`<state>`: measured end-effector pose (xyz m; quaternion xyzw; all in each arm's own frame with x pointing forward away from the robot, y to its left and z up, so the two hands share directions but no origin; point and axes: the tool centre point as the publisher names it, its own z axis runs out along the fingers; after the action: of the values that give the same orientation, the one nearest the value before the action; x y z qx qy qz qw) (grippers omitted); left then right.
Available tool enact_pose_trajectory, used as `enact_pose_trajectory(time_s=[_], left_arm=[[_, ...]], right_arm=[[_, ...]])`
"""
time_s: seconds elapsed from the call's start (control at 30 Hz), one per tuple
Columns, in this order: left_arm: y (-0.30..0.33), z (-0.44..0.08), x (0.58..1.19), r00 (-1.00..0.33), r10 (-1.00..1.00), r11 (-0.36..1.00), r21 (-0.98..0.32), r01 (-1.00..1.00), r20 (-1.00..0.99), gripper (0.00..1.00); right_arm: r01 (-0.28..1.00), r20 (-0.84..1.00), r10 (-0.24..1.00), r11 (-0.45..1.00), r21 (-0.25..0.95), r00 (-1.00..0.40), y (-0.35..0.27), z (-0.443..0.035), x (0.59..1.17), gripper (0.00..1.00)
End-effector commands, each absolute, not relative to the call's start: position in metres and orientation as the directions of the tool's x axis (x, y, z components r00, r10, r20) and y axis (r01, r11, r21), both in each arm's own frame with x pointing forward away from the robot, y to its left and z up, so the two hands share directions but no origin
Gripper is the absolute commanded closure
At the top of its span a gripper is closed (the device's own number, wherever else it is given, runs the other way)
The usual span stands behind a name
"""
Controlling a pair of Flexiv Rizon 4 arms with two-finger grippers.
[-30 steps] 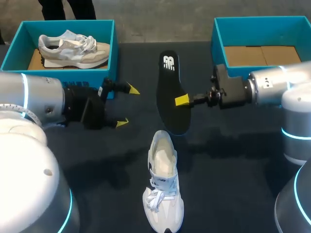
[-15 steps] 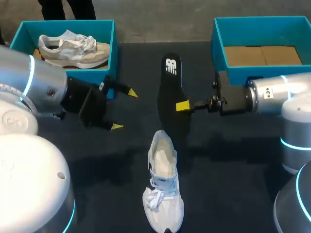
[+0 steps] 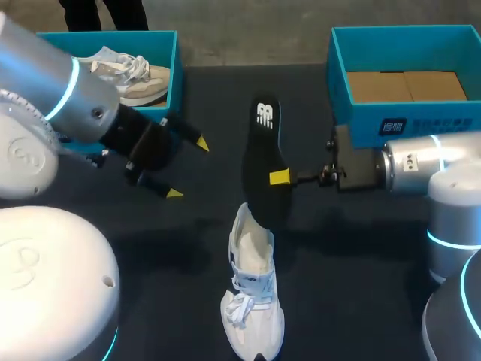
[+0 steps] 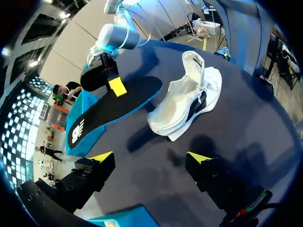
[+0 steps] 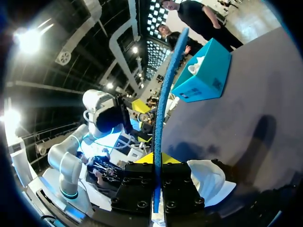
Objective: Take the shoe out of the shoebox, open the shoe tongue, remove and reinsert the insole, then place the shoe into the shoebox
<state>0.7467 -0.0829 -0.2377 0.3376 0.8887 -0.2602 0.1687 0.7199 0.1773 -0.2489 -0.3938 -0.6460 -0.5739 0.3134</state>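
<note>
Right gripper [image 3: 279, 178]: clamped on black insole [image 3: 263, 150] at mid-length, by one edge. Insole's near end overlaps the heel opening of white shoe [image 3: 252, 301], sole-down on table [image 3: 361, 286]. Left gripper [image 3: 188, 168]: fingers apart, holding nothing, well left of insole, near left shoebox [image 3: 171, 56].

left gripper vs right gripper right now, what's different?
The left gripper is open and holds nothing; the right gripper is shut on the black insole. The left gripper sits just in front of the left shoebox; the right gripper is at mid-table, with the insole's near end by the white shoe's heel. Both have yellow fingertips and are clear of the table surface.
</note>
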Motion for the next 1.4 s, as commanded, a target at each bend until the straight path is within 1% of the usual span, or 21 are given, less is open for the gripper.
enact_pose_trajectory(time_s=[0.03,0.3,0.33,0.4,0.57,0.7,0.93,1.4], left_arm=[[-0.086,-0.235,0.749,-0.727,0.585,0.645,-0.338,0.685,-0.359,0.0],[-0.086,-0.235,0.749,-0.727,0.585,0.645,-0.338,0.685,-0.359,0.0],[-0.085,-0.238,0.746,-0.725,0.587,0.636,-0.348,0.689,-0.361,0.0],[-0.082,-0.242,0.744,-0.77,0.559,0.68,-0.36,0.638,-0.309,0.0],[-0.073,-0.257,0.732,-0.796,0.526,0.675,-0.421,0.605,-0.3,0.0],[-0.074,-0.274,0.731,-0.815,0.511,0.67,-0.467,0.577,-0.274,0.0],[-0.08,-0.291,0.729,-0.834,0.495,0.674,-0.499,0.545,-0.244,0.0],[-0.081,-0.292,0.729,-0.833,0.497,0.665,-0.51,0.546,-0.245,0.0]], right_arm=[[0.868,0.855,0.158,0.025,0.496,-0.493,0.179,-0.247,0.717,1.0],[0.868,0.855,0.158,0.025,0.496,-0.493,0.179,-0.247,0.717,1.0],[0.86,0.849,0.152,0.015,0.51,-0.506,0.18,-0.247,0.717,1.0],[0.847,0.838,0.138,0.011,0.532,-0.528,0.18,-0.246,0.715,1.0],[0.794,0.789,0.12,-0.01,0.608,-0.602,0.181,-0.252,0.708,1.0],[0.766,0.761,0.121,-0.005,0.643,-0.637,0.186,-0.262,0.707,1.0],[0.71,0.708,0.086,-0.004,0.704,-0.701,0.2,-0.268,0.71,1.0],[0.709,0.706,0.097,-0.001,0.705,-0.702,0.207,-0.271,0.71,1.0]])
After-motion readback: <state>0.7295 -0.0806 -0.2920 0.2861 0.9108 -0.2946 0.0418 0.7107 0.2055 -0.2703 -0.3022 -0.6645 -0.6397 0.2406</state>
